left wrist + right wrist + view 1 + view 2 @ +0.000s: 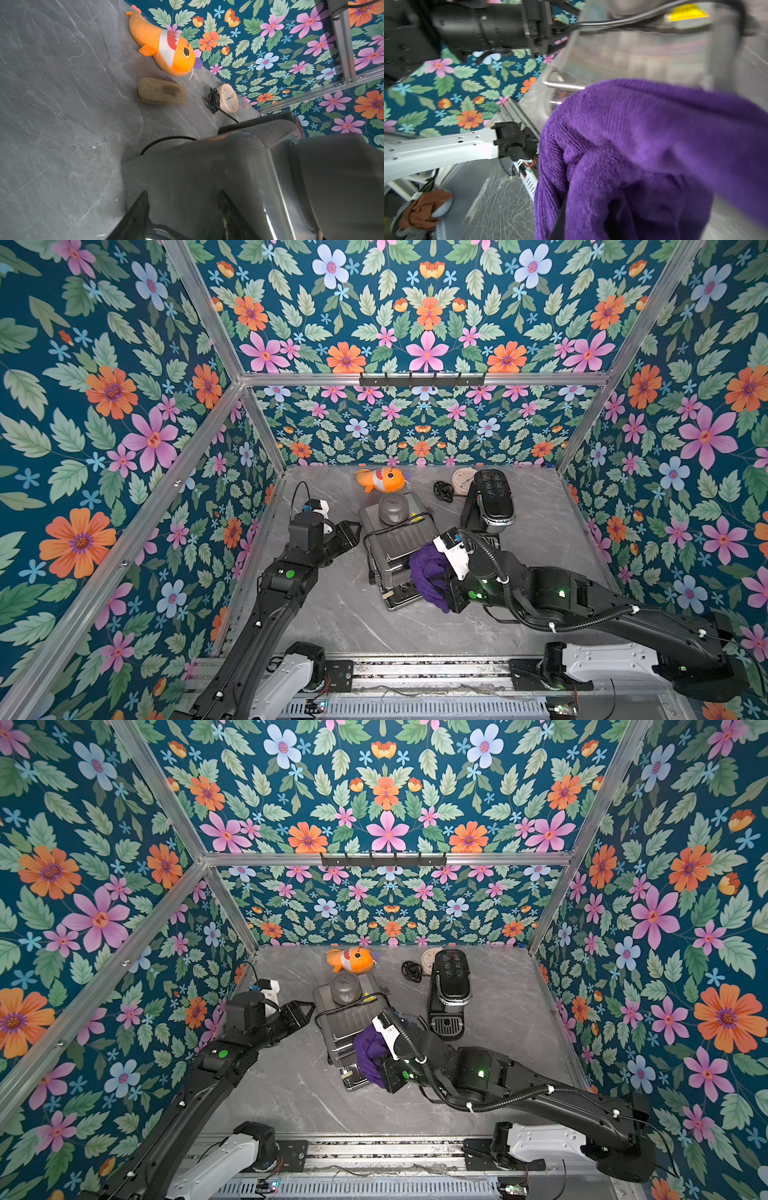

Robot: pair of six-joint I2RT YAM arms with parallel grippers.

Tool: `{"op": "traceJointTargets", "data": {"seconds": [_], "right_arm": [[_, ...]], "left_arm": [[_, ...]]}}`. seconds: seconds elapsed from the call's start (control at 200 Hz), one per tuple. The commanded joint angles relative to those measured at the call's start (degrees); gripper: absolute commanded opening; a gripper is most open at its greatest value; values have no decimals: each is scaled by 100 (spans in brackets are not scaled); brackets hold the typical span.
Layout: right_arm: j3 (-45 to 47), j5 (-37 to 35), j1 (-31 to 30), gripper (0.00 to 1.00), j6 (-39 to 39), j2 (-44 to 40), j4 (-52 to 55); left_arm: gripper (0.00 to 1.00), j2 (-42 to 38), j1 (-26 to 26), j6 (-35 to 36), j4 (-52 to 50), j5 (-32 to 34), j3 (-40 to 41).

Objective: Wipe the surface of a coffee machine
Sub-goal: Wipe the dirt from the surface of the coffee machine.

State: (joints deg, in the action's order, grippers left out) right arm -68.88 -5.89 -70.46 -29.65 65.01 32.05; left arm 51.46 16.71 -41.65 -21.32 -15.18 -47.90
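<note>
A grey coffee machine [399, 543] [347, 1021] with a round dome lid stands mid-table in both top views. A purple cloth [428, 572] [370, 1050] [643, 145] lies bunched over its near right part. My right gripper [438, 578] is shut on the cloth, and the cloth hides its fingertips in the right wrist view. My left gripper [353, 529] [306, 1011] [182, 193] stands open at the machine's left side. The machine's grey wall [207, 166] fills the space right in front of the spread fingers.
A black capsule coffee machine [490, 502] stands at the back right. Along the back wall lie an orange plush fish [382, 480], a coiled black cord [443, 491] and a cream clock [462, 480]. A tan slipper-shaped pad [162, 93] lies behind the grey machine.
</note>
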Motion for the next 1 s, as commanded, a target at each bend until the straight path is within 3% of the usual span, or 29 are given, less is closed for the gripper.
{"op": "traceJointTargets", "data": {"seconds": [0.0,0.2,0.33,0.58,0.805,0.995], "right_arm": [[-202,136,-218,0,409,301,-679],[-364,266,-408,0,525,852,-819],[-187,-185,-414,0,363,837,-509],[956,-972,-237,0,-357,-186,-170],[2019,-1441,345,0,-1794,-1572,530],[3162,-1151,456,0,-2461,-2224,-550]], "left_arm": [[54,4,8,33,226,-268,17],[54,-40,7,14,216,-243,59],[54,-83,4,5,211,-234,85],[54,-114,7,-5,214,-212,137],[54,-102,3,21,199,-167,87],[54,-77,-1,-23,245,-182,131]]}}
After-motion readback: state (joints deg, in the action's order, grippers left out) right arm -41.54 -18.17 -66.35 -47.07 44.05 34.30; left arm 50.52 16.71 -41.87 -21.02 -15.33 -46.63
